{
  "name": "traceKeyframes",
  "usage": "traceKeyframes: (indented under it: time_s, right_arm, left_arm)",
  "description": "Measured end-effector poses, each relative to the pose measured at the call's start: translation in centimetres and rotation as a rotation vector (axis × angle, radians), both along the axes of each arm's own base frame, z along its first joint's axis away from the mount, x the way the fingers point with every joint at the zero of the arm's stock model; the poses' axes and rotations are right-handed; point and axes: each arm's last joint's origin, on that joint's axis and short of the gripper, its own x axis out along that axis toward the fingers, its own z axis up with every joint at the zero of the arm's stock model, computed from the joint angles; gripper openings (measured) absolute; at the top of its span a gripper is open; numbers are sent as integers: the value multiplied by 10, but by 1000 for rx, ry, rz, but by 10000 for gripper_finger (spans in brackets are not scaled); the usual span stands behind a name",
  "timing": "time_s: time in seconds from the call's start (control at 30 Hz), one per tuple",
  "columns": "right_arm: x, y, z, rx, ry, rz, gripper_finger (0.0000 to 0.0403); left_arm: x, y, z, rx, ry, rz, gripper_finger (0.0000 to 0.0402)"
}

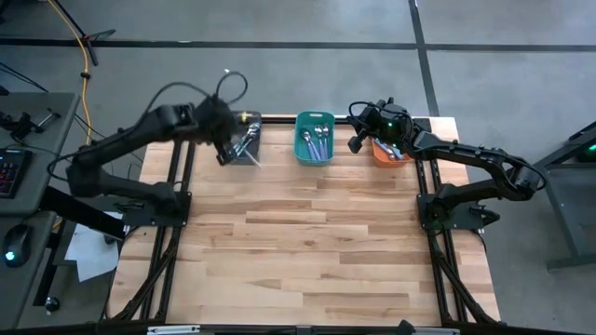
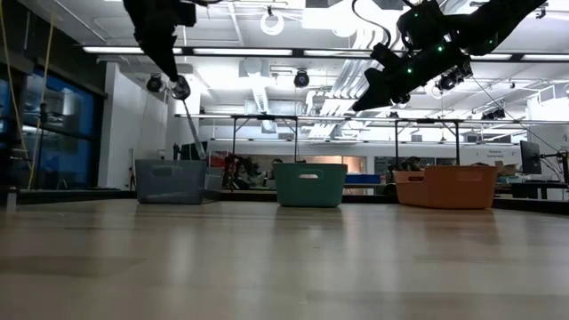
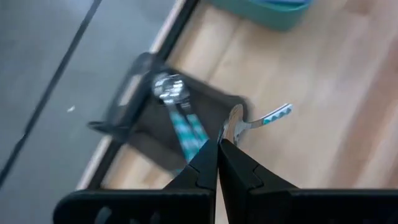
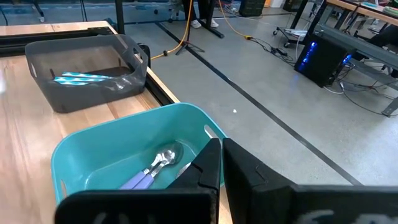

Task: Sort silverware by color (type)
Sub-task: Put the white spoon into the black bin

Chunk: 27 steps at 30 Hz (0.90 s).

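Note:
My left gripper (image 1: 227, 154) hangs above the dark grey bin (image 1: 244, 149), shut on a spoon (image 3: 249, 121) with a shiny bowl and a teal-striped handle. In the bin lie more teal-handled spoons (image 3: 180, 127). The teal bin (image 1: 315, 138) holds lilac-handled spoons (image 4: 152, 171). The orange bin (image 1: 389, 151) stands to its right with spoons in it. My right gripper (image 1: 355, 142) hovers shut and empty between the teal and orange bins, high above the table (image 2: 363, 102). My left gripper pinches the spoon at the bowl (image 3: 232, 123) between its two fingertips, coming from above and slanting down. The striped handle (image 3: 278, 112) sticks out past the fingers. In the low view the spoon (image 2: 194, 129) hangs below the gripper, clear of the grey bin.
The three bins stand in a row along the table's far edge (image 1: 279, 118). Bare wooden tabletop (image 1: 307, 242) stretches from the bins to the near edge. Both arms' bases stand at the table's left and right sides.

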Motion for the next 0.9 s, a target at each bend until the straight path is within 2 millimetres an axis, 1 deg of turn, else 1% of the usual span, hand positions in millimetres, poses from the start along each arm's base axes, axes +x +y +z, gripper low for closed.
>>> traceKeyframes:
  time_s: [0.17,0.23,0.33,0.43,0.57,0.73,0.9]
  right_arm:
    - [0,0,0,0,0,0,0]
    - [0,0,0,0,0,0,0]
    - [0,0,0,0,0,1,0]
    - [0,0,0,-1,1,1,0]
    - [0,0,0,-2,1,1,0]
    - [0,0,0,-3,2,2,0]
    - [0,0,0,-3,2,1,0]
  left_arm:
    - [3,43,9,9,102,54,1]
    - [6,63,7,4,139,72,1]
    - [11,92,-2,-36,184,84,1]
    - [15,117,-15,-103,206,67,0]
    - [20,141,-40,-195,242,35,0]
    - [21,165,-71,-279,299,27,0]
    - [22,181,-96,-350,322,8,1]
